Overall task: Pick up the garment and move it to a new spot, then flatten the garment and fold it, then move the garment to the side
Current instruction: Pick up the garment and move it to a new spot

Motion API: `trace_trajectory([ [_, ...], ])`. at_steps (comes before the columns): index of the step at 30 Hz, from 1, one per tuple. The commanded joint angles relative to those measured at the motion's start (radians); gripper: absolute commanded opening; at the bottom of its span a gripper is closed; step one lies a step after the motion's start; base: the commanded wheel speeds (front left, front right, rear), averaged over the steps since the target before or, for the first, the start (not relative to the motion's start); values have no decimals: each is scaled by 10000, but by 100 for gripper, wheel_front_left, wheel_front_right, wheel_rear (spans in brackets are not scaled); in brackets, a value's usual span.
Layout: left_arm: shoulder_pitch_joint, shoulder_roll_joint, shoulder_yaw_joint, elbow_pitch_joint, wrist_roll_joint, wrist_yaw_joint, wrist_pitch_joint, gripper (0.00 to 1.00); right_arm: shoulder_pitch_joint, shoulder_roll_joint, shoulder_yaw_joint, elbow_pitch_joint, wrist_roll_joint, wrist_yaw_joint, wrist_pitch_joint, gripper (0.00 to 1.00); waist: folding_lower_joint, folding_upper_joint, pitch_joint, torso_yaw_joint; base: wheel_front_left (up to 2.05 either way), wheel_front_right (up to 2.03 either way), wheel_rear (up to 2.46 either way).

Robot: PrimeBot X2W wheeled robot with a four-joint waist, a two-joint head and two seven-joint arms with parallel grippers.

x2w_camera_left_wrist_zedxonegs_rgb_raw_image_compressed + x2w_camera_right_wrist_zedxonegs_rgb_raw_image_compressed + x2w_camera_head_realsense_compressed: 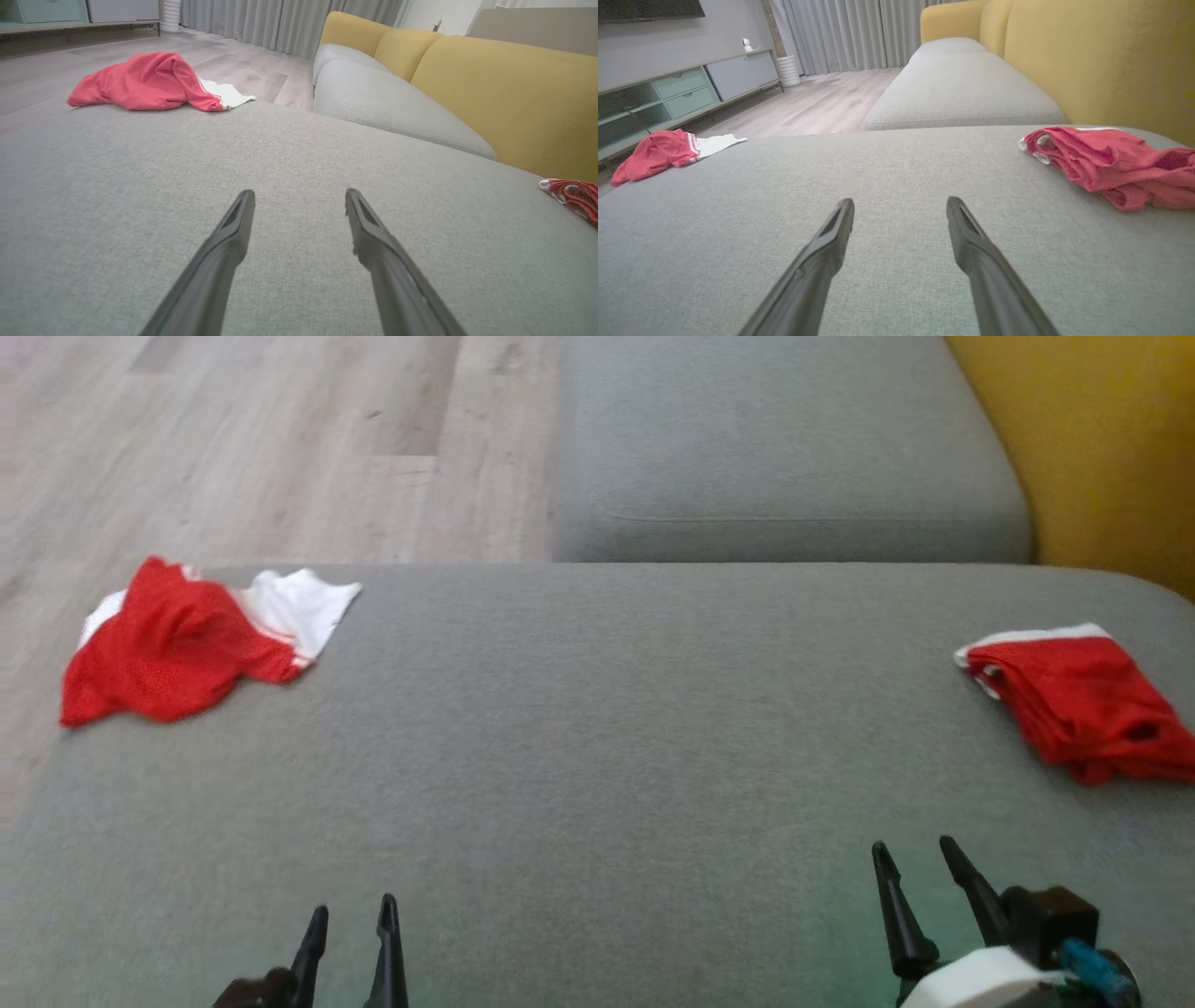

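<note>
Red-and-white mesh garments, two, on grey fabric cushion (597, 737): crumpled garment (187, 644) at ten o'clock, bundled garment (1083, 705) at three. Left gripper (355, 910) and right gripper (913, 847): fingers apart.

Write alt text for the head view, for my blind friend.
A crumpled red-and-white garment lies left on a grey cushion, a bunched red garment right. Below, the left claw and right claw stand open and empty.
</note>
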Motion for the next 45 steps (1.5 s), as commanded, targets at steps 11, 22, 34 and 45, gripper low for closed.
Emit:
trace_trajectory([
  [11,-765,607,382,-618,260,206,209,100,-442,-47,923,-84,732,65,-460,100,0,-1,13,2980,0,0,0],
  [22,-314,661,1139,-1205,145,570,-130,100,-1496,-47,2054,293,859,65,-483,100,0,-1,457,3752,0,0,0],
  [34,-404,829,1410,-1682,138,388,-14,100,-1402,-47,1717,369,760,65,-639,100,0,-1,496,3831,0,0,0],
  [45,-3930,3339,2823,-2724,194,-243,1758,100,-2166,-47,957,-1140,-314,65,32,100,0,-1,2463,2833,0,0,0],
])
